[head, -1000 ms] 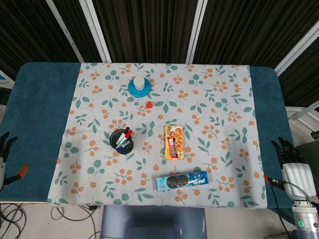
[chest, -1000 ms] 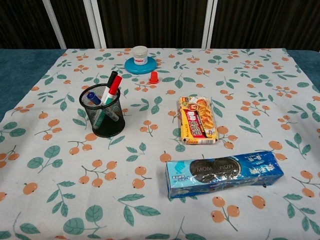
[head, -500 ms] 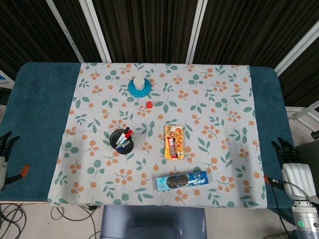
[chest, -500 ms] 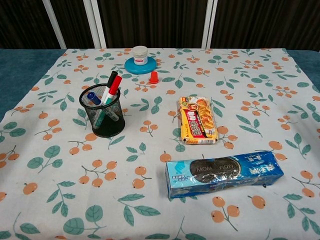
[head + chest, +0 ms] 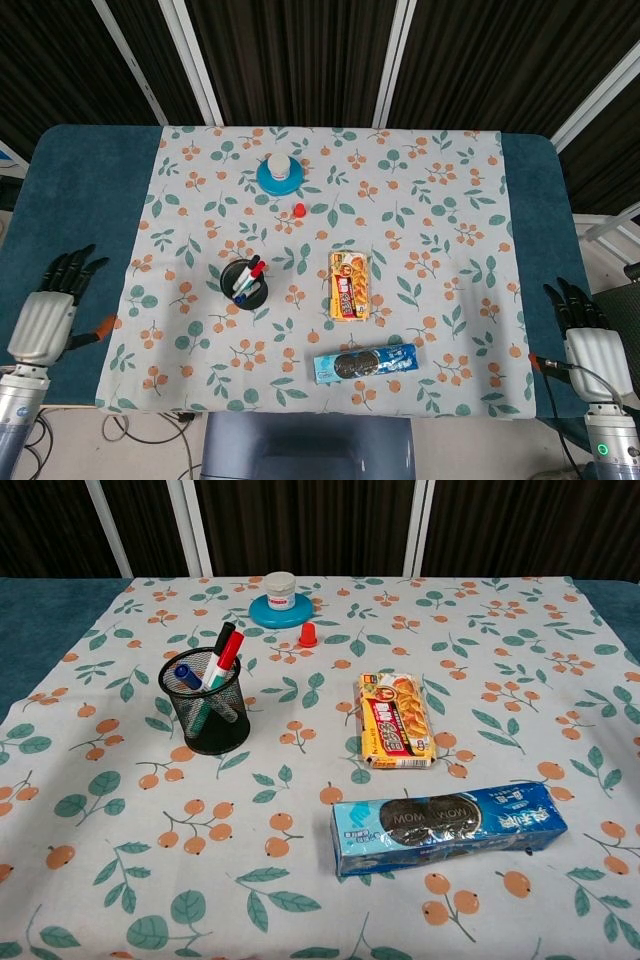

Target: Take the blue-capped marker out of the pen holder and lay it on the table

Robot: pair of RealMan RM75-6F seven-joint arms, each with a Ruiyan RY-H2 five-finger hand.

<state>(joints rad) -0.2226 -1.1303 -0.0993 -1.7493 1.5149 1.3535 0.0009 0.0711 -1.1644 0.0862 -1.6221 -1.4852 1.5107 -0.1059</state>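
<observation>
A black mesh pen holder (image 5: 245,285) (image 5: 206,708) stands left of centre on the floral cloth. In it lean a blue-capped marker (image 5: 187,675) (image 5: 241,296), a red-capped one (image 5: 229,651) and a black-capped one (image 5: 223,638). My left hand (image 5: 46,315) hovers over the blue table edge at the far left, well left of the holder, fingers spread and empty. Off the table's right front corner is my right hand (image 5: 589,335), fingers apart, holding nothing. Neither hand shows in the chest view.
A yellow snack pack (image 5: 349,284) lies right of the holder, and a blue cookie pack (image 5: 365,363) lies near the front edge. Further back stand a white jar on a blue lid (image 5: 279,172) and a small red cap (image 5: 299,210).
My left hand has moved in from the left frame edge toward the table, rising into fuller view. The right hand and all objects stayed still.
</observation>
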